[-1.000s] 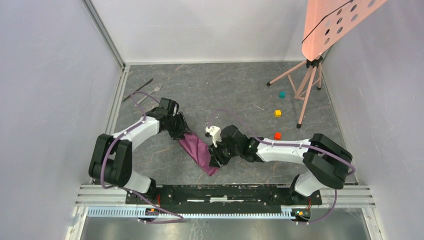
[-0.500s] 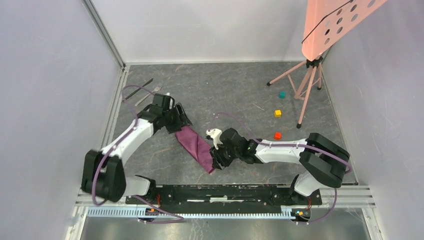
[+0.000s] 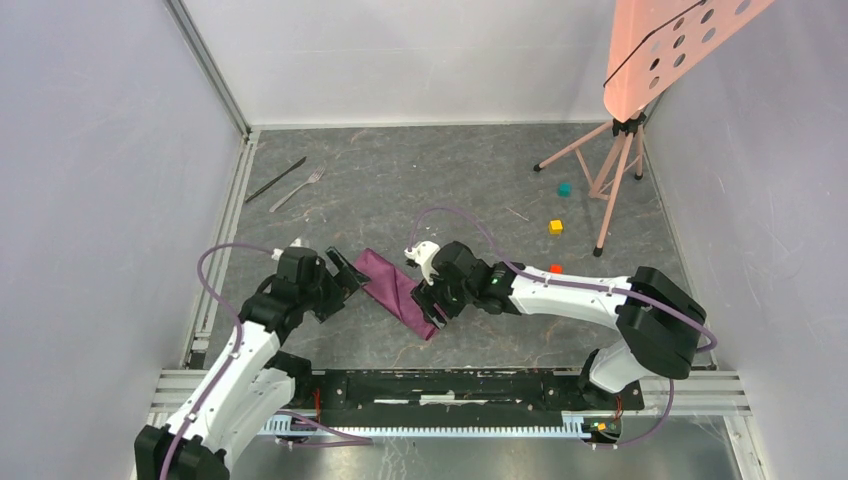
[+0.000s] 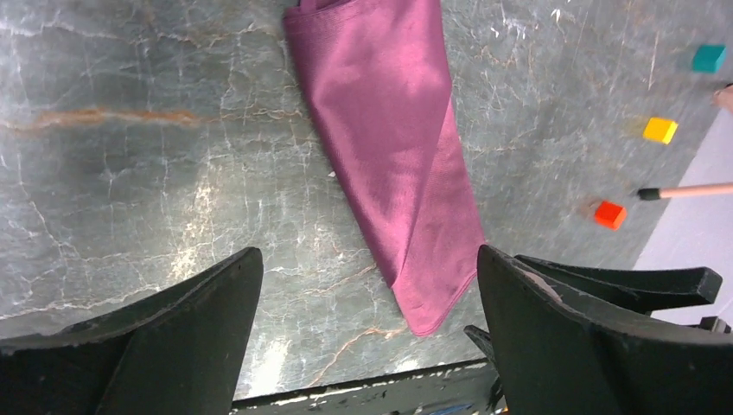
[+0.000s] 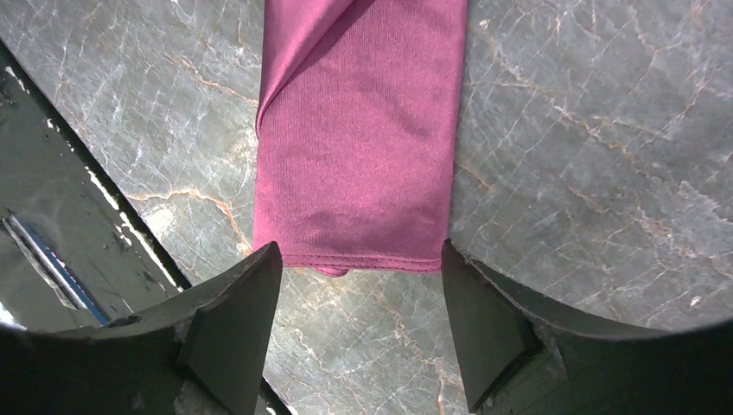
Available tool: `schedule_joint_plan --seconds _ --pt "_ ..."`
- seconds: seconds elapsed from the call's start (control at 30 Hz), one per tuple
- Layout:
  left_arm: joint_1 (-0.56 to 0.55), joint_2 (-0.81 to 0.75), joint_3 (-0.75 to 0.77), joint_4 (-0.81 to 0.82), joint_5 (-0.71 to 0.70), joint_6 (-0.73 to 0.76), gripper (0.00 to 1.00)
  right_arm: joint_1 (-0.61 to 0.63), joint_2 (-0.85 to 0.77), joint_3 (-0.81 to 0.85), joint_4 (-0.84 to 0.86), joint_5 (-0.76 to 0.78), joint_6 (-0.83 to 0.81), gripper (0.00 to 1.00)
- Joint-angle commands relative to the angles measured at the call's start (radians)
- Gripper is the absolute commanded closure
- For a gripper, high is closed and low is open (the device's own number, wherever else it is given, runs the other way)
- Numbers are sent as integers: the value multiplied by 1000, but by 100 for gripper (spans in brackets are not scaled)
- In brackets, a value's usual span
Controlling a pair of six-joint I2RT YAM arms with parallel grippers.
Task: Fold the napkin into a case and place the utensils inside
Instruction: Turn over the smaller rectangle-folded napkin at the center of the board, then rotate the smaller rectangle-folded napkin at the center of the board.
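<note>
The plum-purple napkin (image 3: pixel 395 290) lies flat on the table as a narrow folded strip running diagonally, the case shape (image 4: pixel 389 147). My left gripper (image 3: pixel 347 280) sits just left of its far end, open wide with nothing between the fingers (image 4: pixel 367 255). My right gripper (image 3: pixel 432 308) hovers at the strip's near end, open, with the hemmed end (image 5: pixel 363 147) lying just beyond the fingertips and both fingers clear of it (image 5: pixel 360 251). The silver fork (image 3: pixel 298 190) and the dark knife (image 3: pixel 277 179) lie side by side at the far left of the table.
A teal cube (image 3: pixel 564 189), a yellow cube (image 3: pixel 555 227) and an orange-red cube (image 3: pixel 554 269) sit at the right. A pink tripod (image 3: pixel 610 180) with a perforated pink board stands at the far right. Metal rails border the left and near edges.
Both grippers opened and let go of the napkin. The left arm drew back toward the near left. The right gripper moved slightly away along the strip's near end.
</note>
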Motion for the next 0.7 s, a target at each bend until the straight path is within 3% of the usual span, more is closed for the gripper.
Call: schedule_joint_plan --seconds 0.0,0.27,0.5,0.67 --pt "-1 -47 -75 67 -42 -213 0 -9 18 40 -15 29 -39 25" --pt "-1 124 -138 295 15 -289 0 -108 25 -62 143 -165 56 21" --pt "-1 303 -80 444 26 -196 0 -136 15 -142 249 -199 86 23" --pt "-2 542 41 525 93 -92 0 -136 32 -194 325 -197 119 27"
